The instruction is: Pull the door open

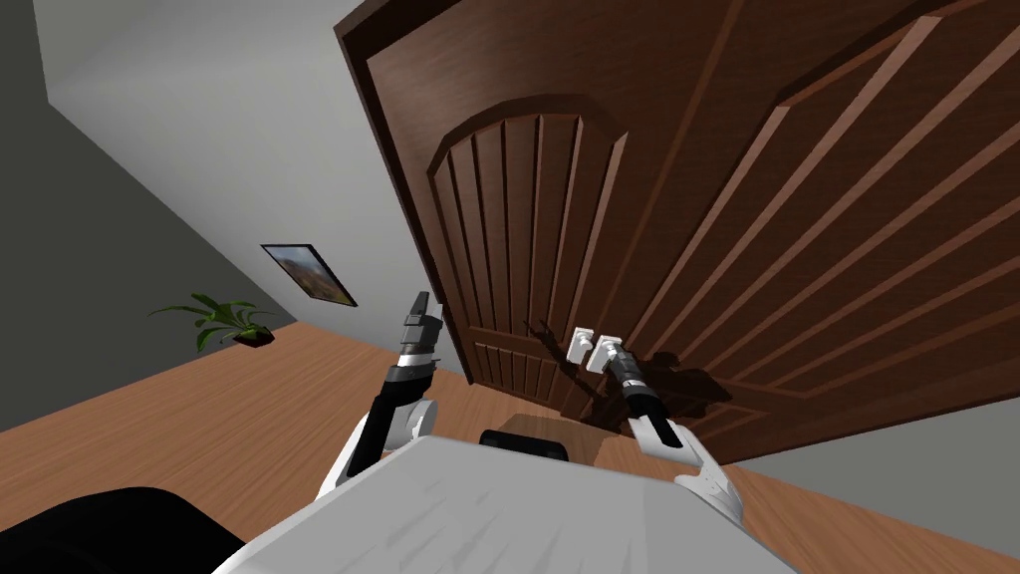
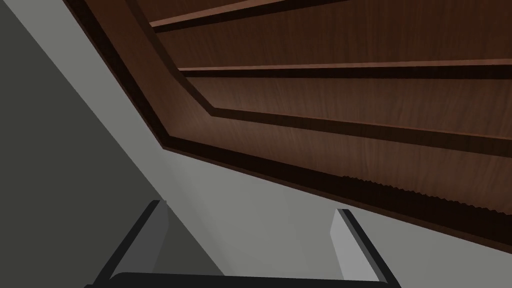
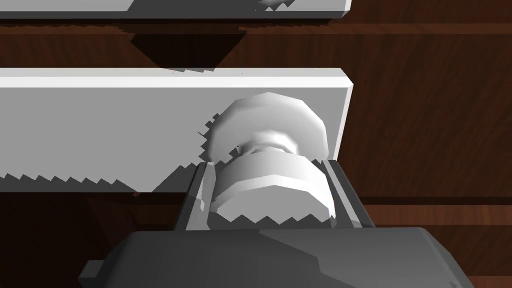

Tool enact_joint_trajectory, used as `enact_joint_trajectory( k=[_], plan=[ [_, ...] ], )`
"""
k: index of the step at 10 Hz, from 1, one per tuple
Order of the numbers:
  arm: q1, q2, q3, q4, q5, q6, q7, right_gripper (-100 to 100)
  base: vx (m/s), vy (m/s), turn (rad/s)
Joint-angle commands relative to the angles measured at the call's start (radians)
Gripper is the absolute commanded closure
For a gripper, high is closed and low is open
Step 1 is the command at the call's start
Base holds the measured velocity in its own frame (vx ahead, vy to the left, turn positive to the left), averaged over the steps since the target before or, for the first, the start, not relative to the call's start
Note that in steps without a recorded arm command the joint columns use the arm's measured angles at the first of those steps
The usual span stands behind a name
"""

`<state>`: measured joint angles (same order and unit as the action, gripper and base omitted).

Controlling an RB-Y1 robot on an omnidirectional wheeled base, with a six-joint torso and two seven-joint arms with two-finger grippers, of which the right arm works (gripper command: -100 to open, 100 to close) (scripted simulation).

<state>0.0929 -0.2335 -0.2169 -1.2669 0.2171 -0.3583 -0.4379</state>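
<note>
Clamping door knob (image 3: 272,187) in R hand (image 3: 266,165)

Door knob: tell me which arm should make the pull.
Right. The right gripper is shut on the white door knob, clamping its sides; the left gripper stands open beside the door, holding nothing.

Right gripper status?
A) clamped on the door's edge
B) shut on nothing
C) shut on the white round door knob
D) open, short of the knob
C: the right gripper has its grey fingers pressed against both sides of the white round knob on the dark brown wooden door.
</note>
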Motion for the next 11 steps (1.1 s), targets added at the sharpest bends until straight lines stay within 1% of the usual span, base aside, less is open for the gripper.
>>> enact_joint_trajectory(
  k=[1,3,4,6,9,10,11],
  plan=[
    [0.022,-0.016,-0.021,0.007,-0.003,0.004,-0.003,100,-0.137,-0.085,-0.09],
    [0.036,-0.028,-0.032,0.011,-0.005,0.006,-0.007,100,-0.167,-0.091,-0.133],
    [0.032,-0.03,-0.019,0.007,-0.003,-0.008,-0.017,-100,-0.18,-0.035,-0.008],
    [0.041,-0.033,0.001,-0.015,0.003,-0.011,-0.036,-100,-0.198,0.023,0.064],
    [0.052,-0.033,0.04,-0.052,0.015,-0.016,-0.065,-100,-0.217,0.084,0.084],
    [0.052,-0.034,0.031,-0.048,0.012,-0.012,-0.059,-100,-0.098,0.042,0.009],
    [0.064,-0.044,0.004,-0.03,0.006,-0.007,-0.053,-100,-0.024,-0.061,-0.185]
  ],
)
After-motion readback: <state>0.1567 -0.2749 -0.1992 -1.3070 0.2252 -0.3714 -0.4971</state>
